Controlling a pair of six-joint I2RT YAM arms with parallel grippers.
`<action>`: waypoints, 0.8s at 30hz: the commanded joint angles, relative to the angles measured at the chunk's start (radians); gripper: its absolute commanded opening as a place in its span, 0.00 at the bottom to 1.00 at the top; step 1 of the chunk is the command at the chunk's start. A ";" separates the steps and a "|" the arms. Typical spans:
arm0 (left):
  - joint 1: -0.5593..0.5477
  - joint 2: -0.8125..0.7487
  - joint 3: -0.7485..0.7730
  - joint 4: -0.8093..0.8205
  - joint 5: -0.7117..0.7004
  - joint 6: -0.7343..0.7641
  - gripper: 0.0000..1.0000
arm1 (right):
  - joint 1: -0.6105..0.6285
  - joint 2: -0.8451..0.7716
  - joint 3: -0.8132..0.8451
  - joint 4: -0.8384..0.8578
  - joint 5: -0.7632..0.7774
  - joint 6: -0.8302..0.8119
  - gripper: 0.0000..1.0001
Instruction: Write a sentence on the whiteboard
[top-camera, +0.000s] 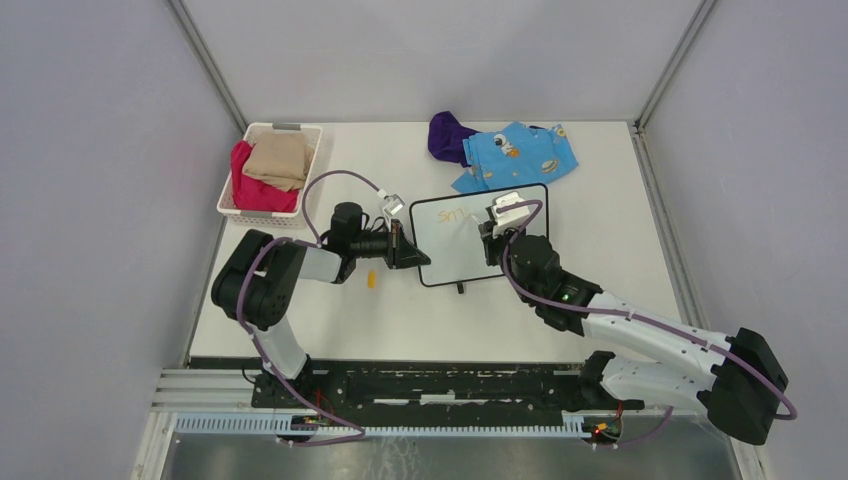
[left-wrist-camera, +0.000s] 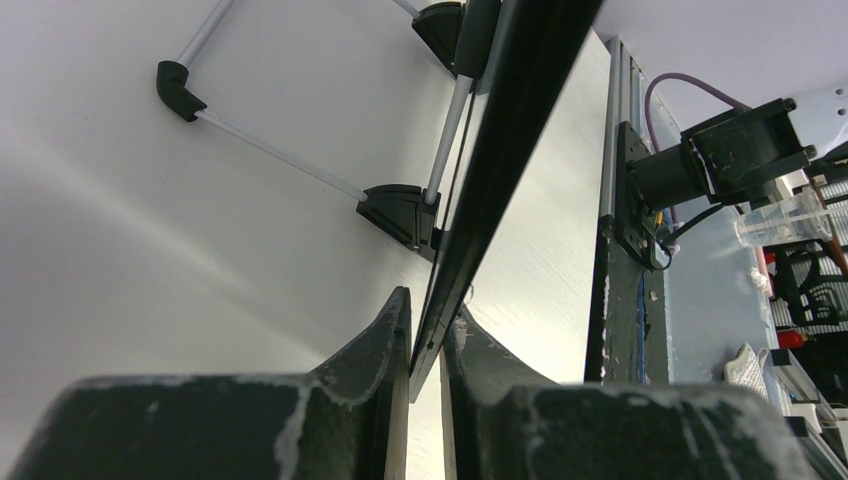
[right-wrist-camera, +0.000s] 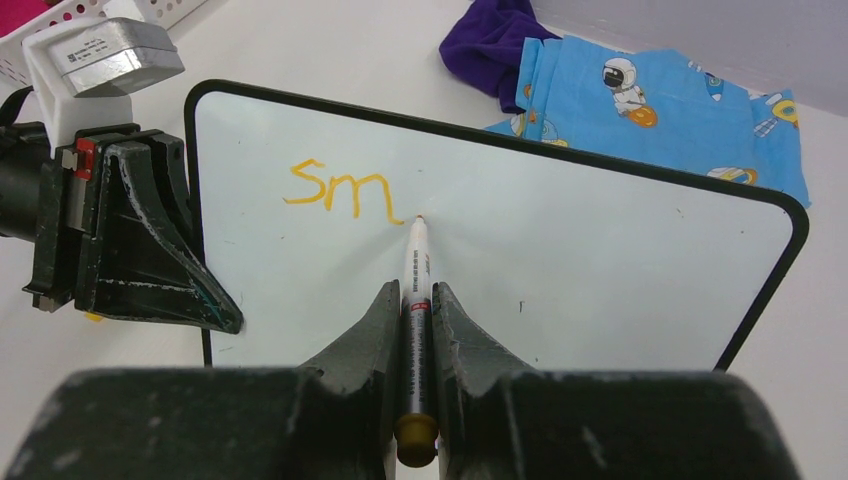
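White surface carries the whiteboard (top-camera: 452, 262) at its middle, just nearer the robot than a blue patterned cloth (top-camera: 520, 155). Its long axis runs left to right and its lettering reads upright from the robot's side. On its left frame edge the left fingers (left-wrist-camera: 385, 335) are clamped tight, steadying it. The right fingers (right-wrist-camera: 372, 335) are closed on a marker (right-wrist-camera: 416, 262) that points away from the robot, its tip touching the board just after the orange "Sm" of the sentence (right-wrist-camera: 343, 188). The pinch on the marker is narrow, so I judge that pressing down could swivel it or push it back through the grip. A hard sideways stroke could also drag the board if the left clamp slips, skewing the letters.
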 joint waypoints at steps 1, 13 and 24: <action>-0.003 -0.011 0.016 -0.060 -0.043 0.046 0.02 | -0.006 -0.009 0.041 0.043 0.015 -0.012 0.00; -0.005 -0.009 0.017 -0.063 -0.043 0.049 0.02 | -0.006 0.015 0.070 0.076 -0.005 -0.014 0.00; -0.005 -0.011 0.017 -0.064 -0.043 0.050 0.02 | -0.017 0.038 0.049 0.074 -0.001 -0.012 0.00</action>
